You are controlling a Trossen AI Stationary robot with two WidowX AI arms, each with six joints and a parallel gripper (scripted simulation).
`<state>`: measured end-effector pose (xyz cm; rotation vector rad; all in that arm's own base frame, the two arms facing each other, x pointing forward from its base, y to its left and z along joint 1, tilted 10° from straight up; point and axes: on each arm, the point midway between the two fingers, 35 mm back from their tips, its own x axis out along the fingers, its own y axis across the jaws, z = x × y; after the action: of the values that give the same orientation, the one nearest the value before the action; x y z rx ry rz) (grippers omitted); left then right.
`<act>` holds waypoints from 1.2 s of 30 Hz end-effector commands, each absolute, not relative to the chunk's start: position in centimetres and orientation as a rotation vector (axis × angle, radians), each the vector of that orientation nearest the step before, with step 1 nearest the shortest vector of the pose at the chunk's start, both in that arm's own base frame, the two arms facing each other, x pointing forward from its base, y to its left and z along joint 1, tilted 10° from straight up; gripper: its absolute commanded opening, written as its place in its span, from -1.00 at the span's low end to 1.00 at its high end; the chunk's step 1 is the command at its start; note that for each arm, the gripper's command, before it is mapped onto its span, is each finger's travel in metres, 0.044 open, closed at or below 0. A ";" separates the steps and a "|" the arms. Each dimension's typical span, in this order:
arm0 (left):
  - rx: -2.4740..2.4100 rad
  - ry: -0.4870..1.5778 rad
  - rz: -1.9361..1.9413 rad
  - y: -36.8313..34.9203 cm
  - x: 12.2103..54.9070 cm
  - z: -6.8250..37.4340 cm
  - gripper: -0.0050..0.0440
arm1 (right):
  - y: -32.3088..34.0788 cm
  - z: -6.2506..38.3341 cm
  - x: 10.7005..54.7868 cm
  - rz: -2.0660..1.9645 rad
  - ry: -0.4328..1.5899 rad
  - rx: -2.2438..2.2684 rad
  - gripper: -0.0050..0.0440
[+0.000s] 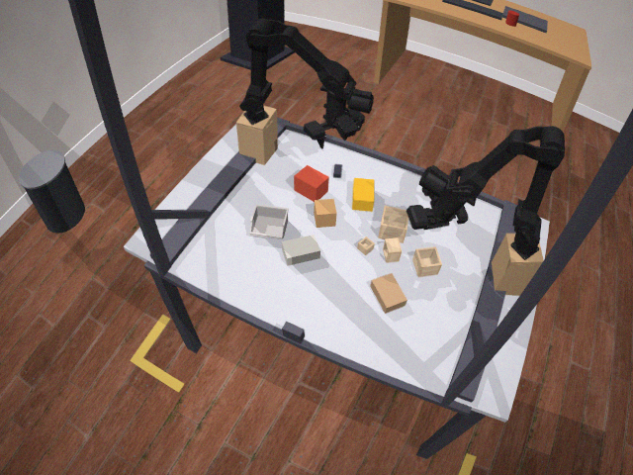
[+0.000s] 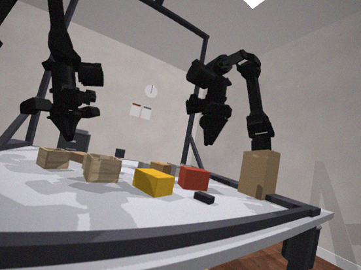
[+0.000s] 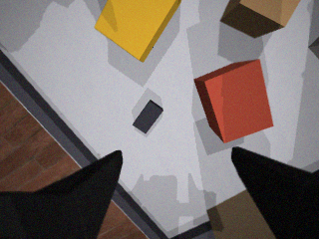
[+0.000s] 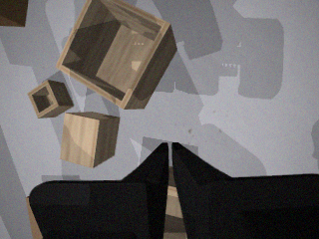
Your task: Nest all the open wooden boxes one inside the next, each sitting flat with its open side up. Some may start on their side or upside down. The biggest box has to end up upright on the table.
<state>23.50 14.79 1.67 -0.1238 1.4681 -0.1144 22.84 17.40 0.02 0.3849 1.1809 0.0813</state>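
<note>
Several open wooden boxes stand right of the table's middle. The biggest box (image 1: 394,222) is open side up; it also shows in the right wrist view (image 4: 117,52). A tiny open box (image 1: 365,245) and a closed-looking box (image 1: 392,249) that shows no opening lie just in front of it. A mid-size open box (image 1: 426,261) stands upright further right. My right gripper (image 1: 413,217) hovers beside the biggest box, and its fingers are shut on nothing. My left gripper (image 1: 332,134) (image 3: 175,153) hangs open over the table's far edge.
A red block (image 1: 311,182), a yellow block (image 1: 363,193) and a small dark block (image 1: 337,170) lie near the far edge. Two tan blocks (image 1: 324,212) (image 1: 388,292), a white tray (image 1: 269,222) and a grey block (image 1: 301,249) lie around. Frame posts stand at the corners.
</note>
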 end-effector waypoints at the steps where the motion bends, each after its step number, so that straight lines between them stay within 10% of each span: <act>1: -0.108 1.451 -0.099 15.2 24.0 2.3 0.84 | 18.6 -0.2 21.4 0.014 1.294 0.390 -0.80; 36: -0.108 1.451 -0.099 15.2 24.0 2.3 0.84 | 21.2 -4.4 17.4 -0.136 1.474 0.394 -1.00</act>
<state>23.50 14.79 1.67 -0.1238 1.4681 -0.1144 17.34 20.98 -4.03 0.3912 1.4741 -0.1390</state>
